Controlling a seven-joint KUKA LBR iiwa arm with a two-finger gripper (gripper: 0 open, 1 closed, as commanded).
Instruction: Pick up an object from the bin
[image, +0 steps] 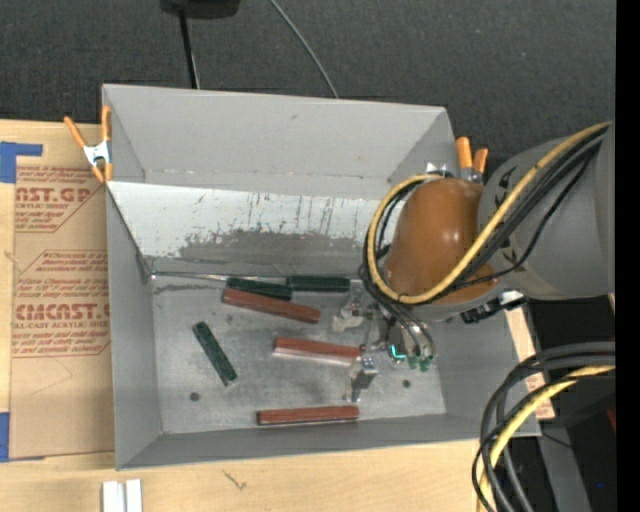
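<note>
Item under the gripper: the middle red-brown bar (312, 349), a slim, straight, flat-sided stick, reddish brown with a paler upper face. It lies flat on the floor of the bin (180, 400), slightly right of centre. Its length runs roughly parallel to the front edge, and its right end dips a little toward that edge.

The gripper (363, 380) stands at the bar's right end, low over the floor and toward the right wall. Whether it is open or closed cannot be told, nor whether it touches the bar, because the wrist hardware covers that end. No item is seen in its grasp.

Neighbouring items:
- The front red-brown bar (306, 415) has the same form and lies near the front edge and parallel to it. It is apart from the middle bar, with its right end just in front of the gripper.
- The rear red-brown bar (272, 304) lies behind the middle bar, tilted, with its left end nearer the back wall.
- Two short dark green bars lie end to end along the foot of the back wall, just beside or touching the rear red-brown bar.
- A third short dark green bar (215, 353) lies alone toward the left wall, set diagonally and well apart from the others.

The arm's orange cover (437, 235) and its looped yellow-and-black cables (380, 230) overhang the bin's back right corner.
</note>
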